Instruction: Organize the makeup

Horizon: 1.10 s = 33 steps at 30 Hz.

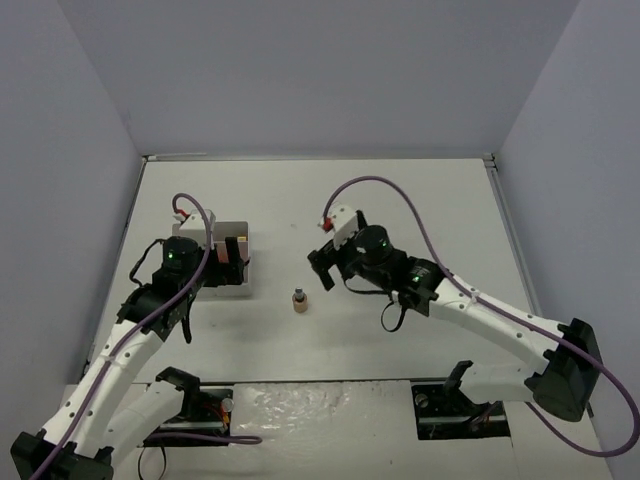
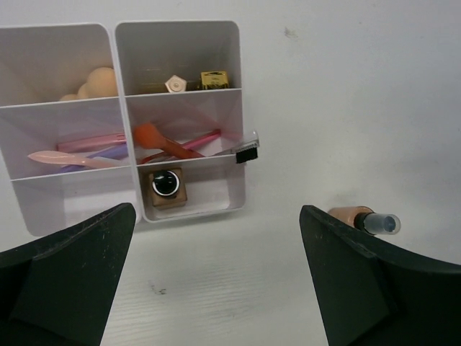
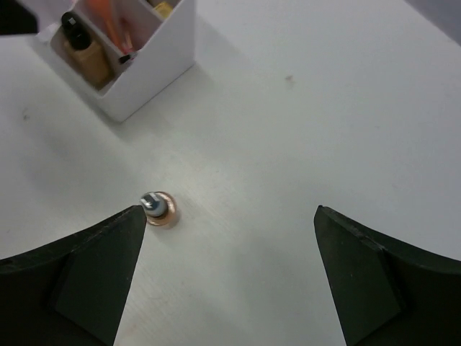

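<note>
A white organizer (image 2: 238,108) holds peach sponges (image 2: 97,83), gold-tipped lipstick tubes (image 2: 194,81), pink and red sticks and an orange brush (image 2: 162,143), and one tan bottle with a dark cap (image 2: 168,186). A second tan bottle (image 1: 299,301) stands upright on the table to the right of the organizer (image 1: 232,228). It also shows in the left wrist view (image 2: 356,216) and the right wrist view (image 3: 158,209). My left gripper (image 1: 234,262) is open and empty over the organizer's near edge. My right gripper (image 1: 323,270) is open and empty, above and just right of the loose bottle.
Grey walls close in the white table (image 1: 420,200) at the back and both sides. The arm bases and a cable (image 1: 200,437) sit at the near edge. The organizer shows at the top left of the right wrist view (image 3: 155,54).
</note>
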Each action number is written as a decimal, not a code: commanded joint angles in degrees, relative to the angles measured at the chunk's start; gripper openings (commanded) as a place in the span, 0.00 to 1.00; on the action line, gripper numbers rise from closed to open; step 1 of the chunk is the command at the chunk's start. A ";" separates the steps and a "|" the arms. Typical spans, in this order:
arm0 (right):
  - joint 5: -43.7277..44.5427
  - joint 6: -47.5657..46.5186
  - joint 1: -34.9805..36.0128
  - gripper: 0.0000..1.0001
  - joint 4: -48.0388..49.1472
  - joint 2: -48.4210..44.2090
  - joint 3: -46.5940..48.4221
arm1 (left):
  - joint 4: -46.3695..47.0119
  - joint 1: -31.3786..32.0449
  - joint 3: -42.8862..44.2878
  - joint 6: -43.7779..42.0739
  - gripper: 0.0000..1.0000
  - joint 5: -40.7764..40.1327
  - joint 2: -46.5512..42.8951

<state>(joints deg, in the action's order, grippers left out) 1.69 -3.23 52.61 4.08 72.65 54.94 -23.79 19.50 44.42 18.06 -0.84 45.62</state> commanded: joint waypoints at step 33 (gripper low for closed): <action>7.87 20.03 -31.43 1.00 -2.51 -22.03 -15.57 | 12.00 36.23 8.96 20.47 0.72 -24.75 34.25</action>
<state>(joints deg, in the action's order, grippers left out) 8.12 16.33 21.67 -1.50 51.05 39.11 -13.43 55.18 50.89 35.04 -23.01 80.20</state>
